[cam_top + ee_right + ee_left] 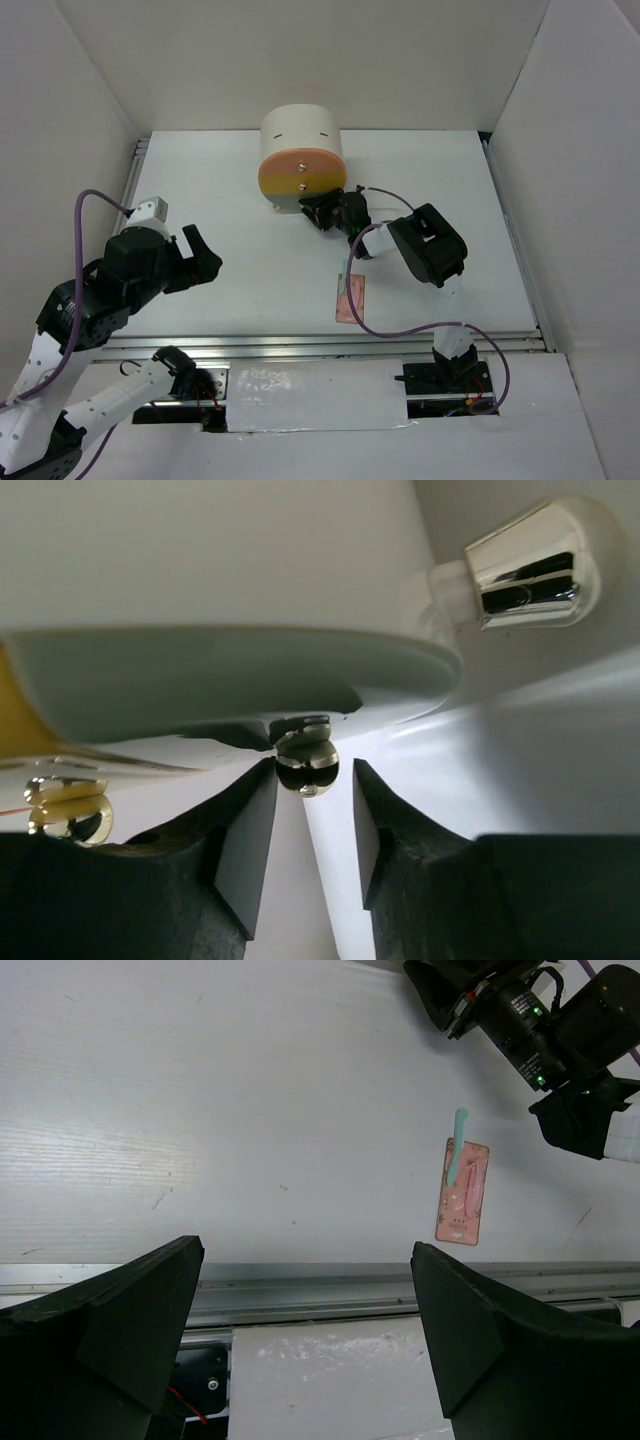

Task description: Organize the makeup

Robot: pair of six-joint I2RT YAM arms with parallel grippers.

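Note:
The makeup in view is a flat pink palette [350, 298] near the table's front rail, also in the left wrist view as the palette [462, 1192], with a pale teal stick [457, 1155] lying across its top end. My right gripper [318, 212] is at the lowest, grey drawer front [230, 675] of the cream drum box [302, 150]. Its jaws straddle that drawer's shiny round knob [307, 763]: the right gripper [312, 810] is partly open, its left finger at the knob, a small gap on the right. My left gripper [205, 255] hovers wide open over the left side, holding nothing [305, 1330].
One more shiny knob shows in the right wrist view, at the lower left; the shiny piece at the upper right [528, 565] is a foot of the box. A metal rail [320, 1290] runs along the table's front edge. White walls enclose the table on three sides.

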